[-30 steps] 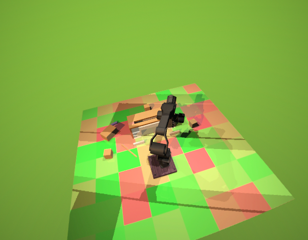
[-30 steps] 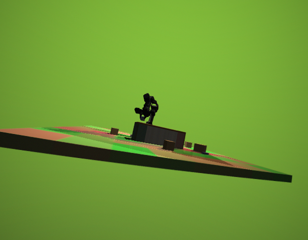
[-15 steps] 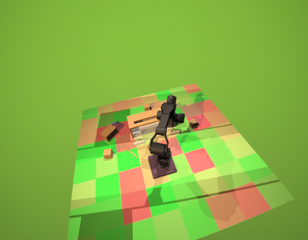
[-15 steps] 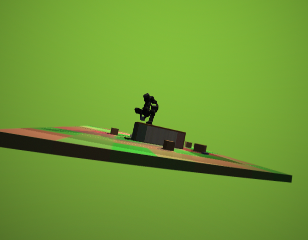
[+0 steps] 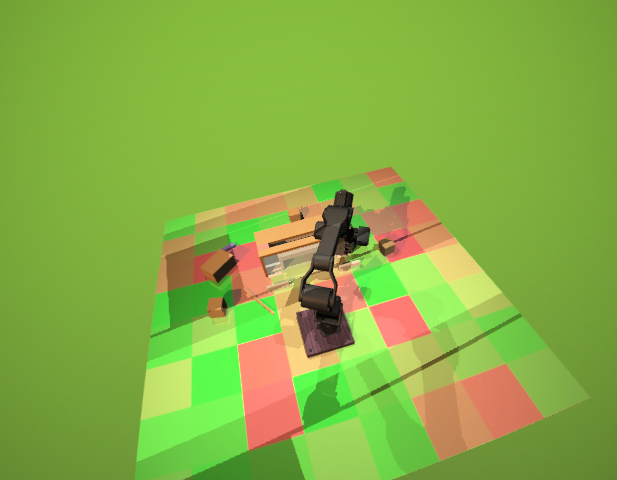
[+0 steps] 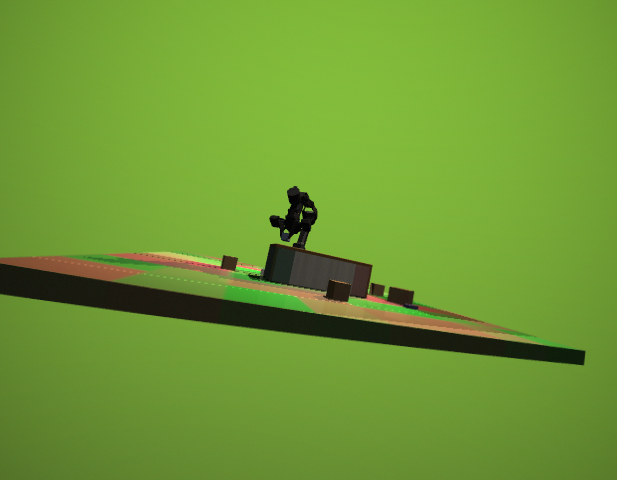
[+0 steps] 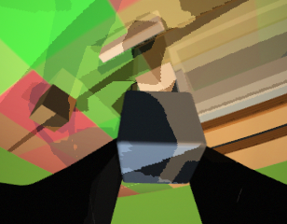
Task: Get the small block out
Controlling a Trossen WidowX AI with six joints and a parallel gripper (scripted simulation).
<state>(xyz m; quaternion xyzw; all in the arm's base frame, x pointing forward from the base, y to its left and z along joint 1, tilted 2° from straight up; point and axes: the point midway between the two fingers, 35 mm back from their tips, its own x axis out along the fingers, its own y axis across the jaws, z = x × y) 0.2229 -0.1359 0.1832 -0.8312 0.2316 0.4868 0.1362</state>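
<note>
I'm clamping the block (image 7: 158, 144) between my gripper (image 7: 157, 168) fingers, jaws part-closed on it, raised above the box (image 5: 287, 238) at its 3 o'clock end. I'm judging: keeping squeeze steady, wrist motionless, drifting nowhere.

Gripper (image 7: 161, 149) raised, clamped on block (image 7: 160, 140)

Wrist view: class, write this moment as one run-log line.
gripper: shut on block | block: raised above table | box: upright on table, below and apart
</note>
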